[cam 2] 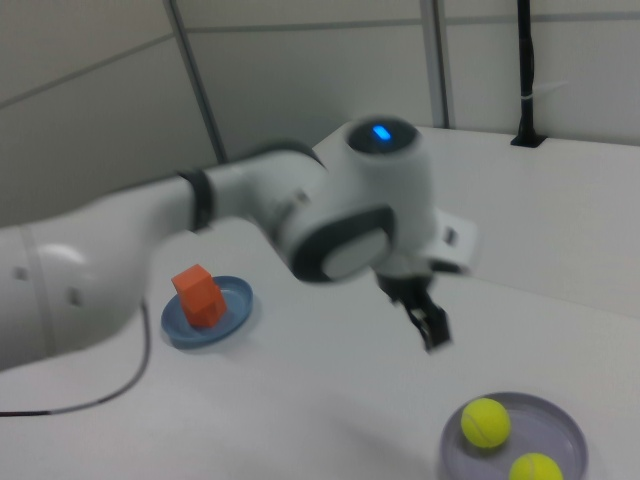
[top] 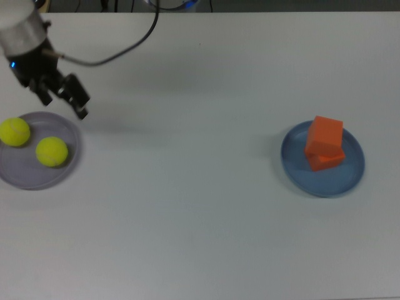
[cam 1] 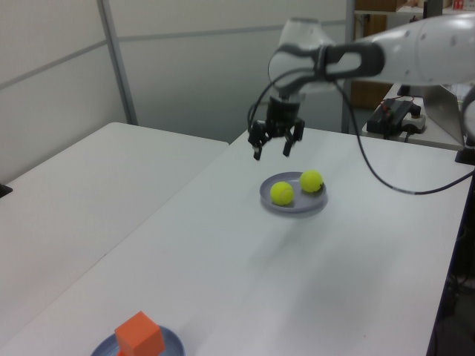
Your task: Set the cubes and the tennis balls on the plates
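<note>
On the white counter [top: 200, 206], the top view shows both orange cubes [top: 324, 143] stacked on the blue plate [top: 322, 159] at 3 o'clock; the left view shows only the upper one. The lavender plate [top: 37, 159] at 9 o'clock carries both tennis balls [top: 51, 151]. The fingers [cam 1: 257, 141] hang apart and empty, raised above the balls, toward 1 o'clock of them in the top view.
</note>
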### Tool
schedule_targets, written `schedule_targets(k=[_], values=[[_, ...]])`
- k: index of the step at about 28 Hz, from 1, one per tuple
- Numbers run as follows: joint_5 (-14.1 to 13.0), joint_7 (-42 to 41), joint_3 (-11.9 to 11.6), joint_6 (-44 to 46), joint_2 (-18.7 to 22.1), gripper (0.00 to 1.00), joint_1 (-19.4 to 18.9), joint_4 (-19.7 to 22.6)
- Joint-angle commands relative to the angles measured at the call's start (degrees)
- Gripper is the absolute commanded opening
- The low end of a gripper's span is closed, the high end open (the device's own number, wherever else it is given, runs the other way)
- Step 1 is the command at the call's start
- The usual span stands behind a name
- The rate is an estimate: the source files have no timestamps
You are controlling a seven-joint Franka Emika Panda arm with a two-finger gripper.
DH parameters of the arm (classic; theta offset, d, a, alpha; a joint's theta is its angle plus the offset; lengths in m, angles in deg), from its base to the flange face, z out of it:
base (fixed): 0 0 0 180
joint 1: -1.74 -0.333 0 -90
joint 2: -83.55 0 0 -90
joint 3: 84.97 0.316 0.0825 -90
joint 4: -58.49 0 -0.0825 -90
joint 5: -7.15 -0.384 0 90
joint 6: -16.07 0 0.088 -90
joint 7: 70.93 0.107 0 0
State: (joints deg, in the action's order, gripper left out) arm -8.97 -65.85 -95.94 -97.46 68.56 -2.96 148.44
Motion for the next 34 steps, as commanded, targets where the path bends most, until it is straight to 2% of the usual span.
schedule_targets(k=[1, 6, 8, 14, 34], values=[[4.7, 2.0, 4.6, 4.2, 6.1, 1.00, -0.3, 2.2], [11.3, 7.0, 10.7, 8.1, 9.6, 1.00, 0.0, 2.2], [11.5, 7.7, 11.3, 8.7, 10.2, 1.00, 0.0, 2.2], [11.5, 7.8, 12.2, 10.3, 10.9, 1.00, 0.0, 2.2], [11.5, 7.8, 12.2, 10.2, 11.0, 1.00, -0.4, 2.3]])
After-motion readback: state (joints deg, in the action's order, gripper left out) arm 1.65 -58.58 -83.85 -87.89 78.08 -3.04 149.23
